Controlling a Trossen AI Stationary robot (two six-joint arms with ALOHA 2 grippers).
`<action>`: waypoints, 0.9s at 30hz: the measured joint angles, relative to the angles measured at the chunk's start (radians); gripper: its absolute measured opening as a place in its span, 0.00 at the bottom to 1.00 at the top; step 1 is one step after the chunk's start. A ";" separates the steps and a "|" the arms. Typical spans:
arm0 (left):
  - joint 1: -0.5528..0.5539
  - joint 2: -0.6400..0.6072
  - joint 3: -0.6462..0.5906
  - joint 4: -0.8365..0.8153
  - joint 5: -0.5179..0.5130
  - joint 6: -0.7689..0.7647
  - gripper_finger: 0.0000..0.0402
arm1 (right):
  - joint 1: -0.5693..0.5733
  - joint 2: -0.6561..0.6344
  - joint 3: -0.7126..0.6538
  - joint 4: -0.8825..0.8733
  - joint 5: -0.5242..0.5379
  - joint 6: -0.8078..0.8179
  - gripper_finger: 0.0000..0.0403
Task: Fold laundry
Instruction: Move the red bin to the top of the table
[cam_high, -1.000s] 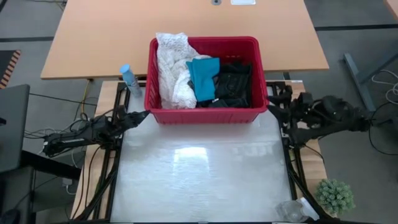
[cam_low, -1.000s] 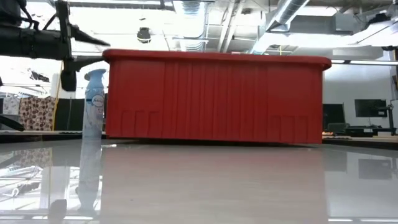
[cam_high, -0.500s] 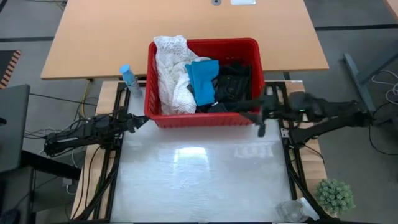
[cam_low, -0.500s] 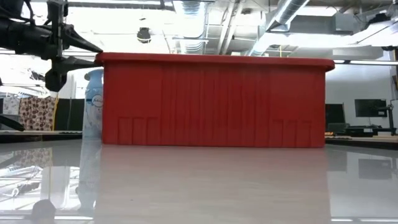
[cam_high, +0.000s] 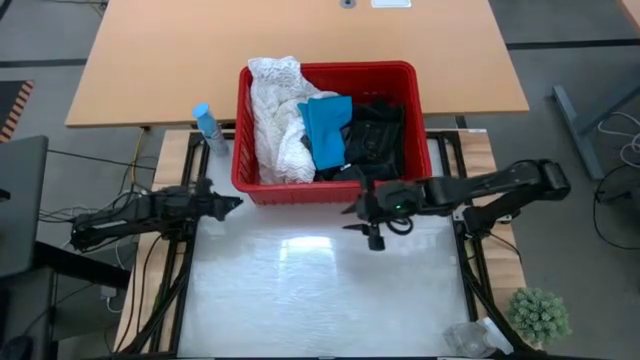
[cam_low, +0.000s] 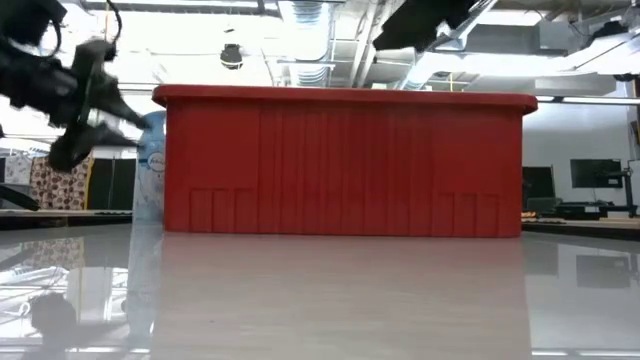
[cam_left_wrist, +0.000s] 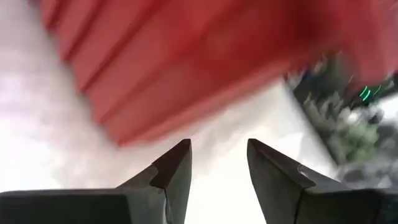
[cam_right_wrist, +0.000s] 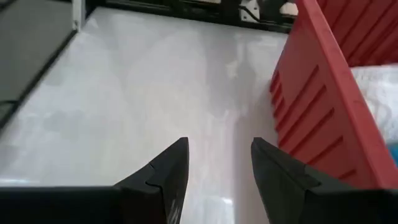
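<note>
High view: laundry (cam_high: 325, 135) heaped in basket (cam_high: 330, 188) at 12 o'clock; right gripper (cam_high: 358, 208) spread, empty, at its front wall; left gripper (cam_high: 232, 203) spread, at 9. Reach over rim, pinch one garment only

No readable text anywhere, pale blue spray bottle (cam_low: 150, 165) beside the red basket (cam_low: 345, 160) carries a label — its lettering too small and blurred to make out, no numbers, no signs legible
</note>
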 joint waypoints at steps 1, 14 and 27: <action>-0.001 0.000 0.000 0.014 0.013 0.000 0.38 | -0.007 0.015 0.001 0.004 0.012 -0.003 0.49; 0.000 -0.001 0.004 0.033 0.056 -0.004 0.52 | -0.198 0.159 0.005 0.080 0.101 -0.076 0.49; 0.000 -0.001 0.004 0.035 0.029 -0.006 0.52 | -0.394 0.221 0.002 0.354 0.170 -0.144 0.49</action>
